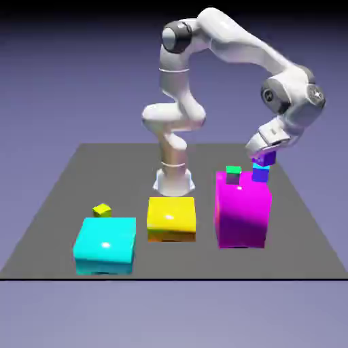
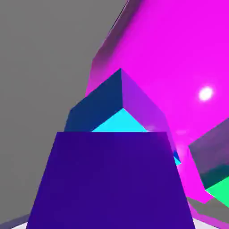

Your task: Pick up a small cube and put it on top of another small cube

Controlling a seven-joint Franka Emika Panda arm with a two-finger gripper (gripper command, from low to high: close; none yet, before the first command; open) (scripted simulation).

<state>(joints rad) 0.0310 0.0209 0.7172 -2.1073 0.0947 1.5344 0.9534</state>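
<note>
At the frame's right, the tiny purple cube [image 1: 264, 158] is held just above the tiny blue cyan-topped cube [image 1: 260, 175]; the pincer [image 1: 261, 151] looks closed on the purple one, so setting it down and letting go seem left.

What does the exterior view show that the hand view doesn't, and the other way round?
Only the exterior view shows the gripper, the arm, the yellow block, the big cyan block and the tiny yellow cube. Only the hand view shows the blue cube's cyan top peeking out behind the purple cube close up. Both show the purple cube, the blue cube, the green-topped cube and the big magenta block.
</note>
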